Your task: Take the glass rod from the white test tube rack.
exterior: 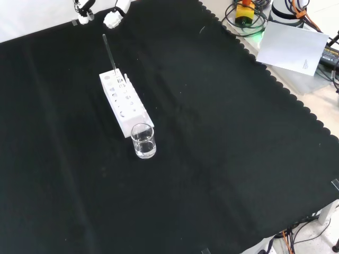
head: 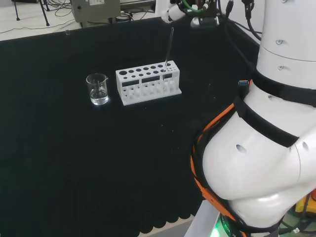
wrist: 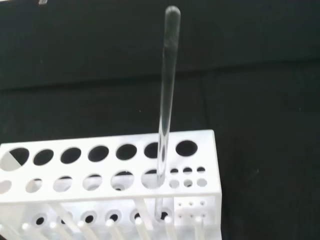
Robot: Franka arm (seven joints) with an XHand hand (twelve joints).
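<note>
- The black cloth (exterior: 222,137) covers the bench across the front view; its scalloped edge runs down the right side, with a white sheet of paper (exterior: 294,47) beyond it at upper right.
- The white test tube rack (head: 148,82) stands at upper centre of the head view, empty apart from the rod.
- A clear beaker (head: 98,89) sits just left of the rack in the head view; it holds some clear liquid.
- The glass rod (wrist: 167,95) stands nearly upright in a hole near the rack's end.
- The hand (exterior: 114,16) shows at the front view's top edge, apart from the rod; how its fingers stand cannot be told.
</note>
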